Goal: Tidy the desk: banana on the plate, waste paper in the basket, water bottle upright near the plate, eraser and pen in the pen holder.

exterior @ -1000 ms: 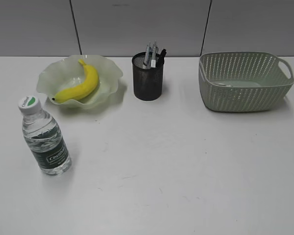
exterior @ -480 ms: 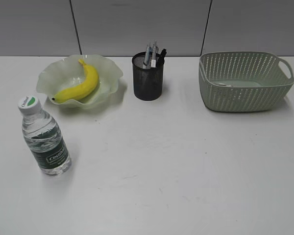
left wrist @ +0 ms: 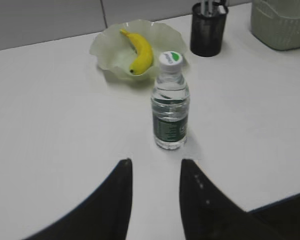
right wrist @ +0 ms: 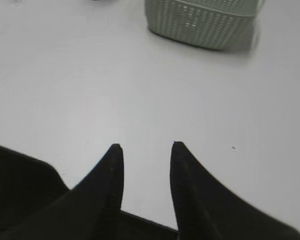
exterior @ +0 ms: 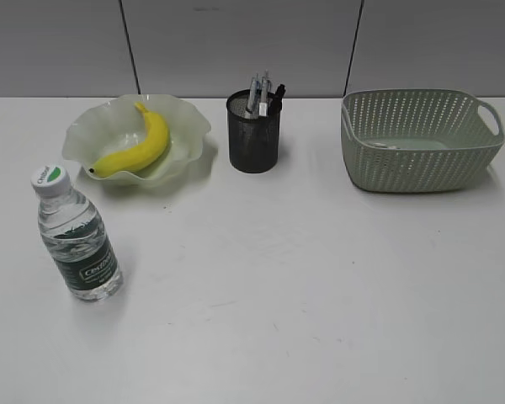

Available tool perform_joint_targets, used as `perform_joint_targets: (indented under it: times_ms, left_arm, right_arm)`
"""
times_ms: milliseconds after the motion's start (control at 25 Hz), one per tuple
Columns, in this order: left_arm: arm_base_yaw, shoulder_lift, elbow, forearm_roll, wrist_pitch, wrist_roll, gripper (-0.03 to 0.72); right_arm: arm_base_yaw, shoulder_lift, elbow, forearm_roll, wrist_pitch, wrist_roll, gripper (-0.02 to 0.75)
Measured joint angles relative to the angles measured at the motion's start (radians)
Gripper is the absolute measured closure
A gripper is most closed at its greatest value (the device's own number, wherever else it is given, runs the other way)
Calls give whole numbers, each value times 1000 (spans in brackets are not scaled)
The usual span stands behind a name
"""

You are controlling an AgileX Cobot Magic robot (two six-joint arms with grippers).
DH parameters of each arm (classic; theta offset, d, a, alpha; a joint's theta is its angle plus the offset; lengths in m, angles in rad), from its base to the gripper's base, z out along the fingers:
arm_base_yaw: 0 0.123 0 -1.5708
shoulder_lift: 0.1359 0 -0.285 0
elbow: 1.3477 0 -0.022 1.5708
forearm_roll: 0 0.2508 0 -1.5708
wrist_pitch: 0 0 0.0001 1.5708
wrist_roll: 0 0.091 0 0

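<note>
Yellow banana (exterior: 139, 143): lying curved inside the plate (exterior: 189, 118), well ahead of the left gripper (left wrist: 155, 167); judged soft and easily bruised, best gripped across its thick middle.
Plate: sitting beyond the bottle in the left wrist view; looking thin, stiff and probably brittle at its wavy rim.
Water bottle (left wrist: 170, 102): standing upright straight ahead of the left gripper, near the plate; full, so likely heavy for its size and slick-walled; the labelled waist is offering the surest hold.
Pen holder (exterior: 254, 130): standing ahead and to the right of the left gripper, with pens (exterior: 261, 91) poking out of it; an eraser is not distinguishable inside.
Basket (right wrist: 205, 20): sitting well ahead of the right gripper (right wrist: 145, 150); something pale is lying on its floor in the exterior view, too small to identify as the waste paper.
Left gripper: hovering over the desk (exterior: 320, 278) with fingers parted and nothing between them.
Right gripper: hovering with fingers parted, holding nothing.
Progress: the tidying is looking essentially finished, as a judgement.
</note>
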Motion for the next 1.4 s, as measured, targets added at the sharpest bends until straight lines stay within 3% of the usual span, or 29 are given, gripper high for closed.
perform_joint_targets:
  times_ms: [200,360,760,1400]
  left_arm:
    - [193,0,0,0,0,0,449]
    - [235,0,0,0,0,0,449]
    - [240,-1,0,-2,-1,0,449]
    - [240,-1,0,-2,-1,0,447]
  right_arm:
    - [-237,-22,0,0,0,0,470]
    - [-335,-82,0,0,-1,1,470]
    - [-286,-105,0,1,-1,1,470]
    - [-286,-105,0,1,-1,1,470]
